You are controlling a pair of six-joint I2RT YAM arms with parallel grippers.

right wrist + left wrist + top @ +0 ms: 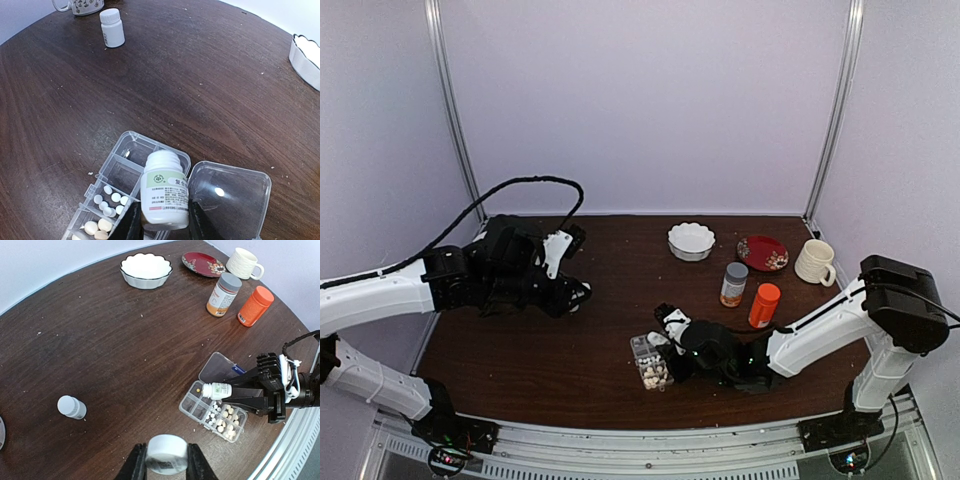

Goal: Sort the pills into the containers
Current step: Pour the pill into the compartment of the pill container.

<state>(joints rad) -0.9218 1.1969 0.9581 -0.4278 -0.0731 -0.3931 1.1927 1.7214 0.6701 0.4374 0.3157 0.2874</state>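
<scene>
- The pills (222, 417) lie as pale clusters at the lower right end of the organiser (186, 405), which sits open at the lower right of the left wrist view with its lid (217, 369) laid back on the desk (100, 340)
- The cells (125, 162) toward its other end look bare, apart from one lone pill
- The right jaws pinch the open white bottle (165, 192) by its body; it is tipped well over, with its mouth above those bare cells
- The left jaws, at the lower centre of their own view, are clamped on a white cap (167, 452), well apart from the organiser
- Risk: tipped further, the bottle could drop a rush of pills that bounce over the low cell walls into the wrong cell or onto the desk
- Risk: nothing holds the light organiser down, so a nudge from the bottle or the right arm (820, 335) could shove it or flip the lid
- Risk: the smooth round bottle could twist in the pinch
- Count: one organiser; pills too small and too many for a firm count
- Count: two small white bottles, the held one and a capped white bottle (71, 406) standing at the left
- Count: one loose cap, one orange bottle (255, 306), one grey-capped bottle (223, 295), one white bowl (146, 277), one red plate (202, 263), two mugs, one plain cream and one white with a dark print
</scene>
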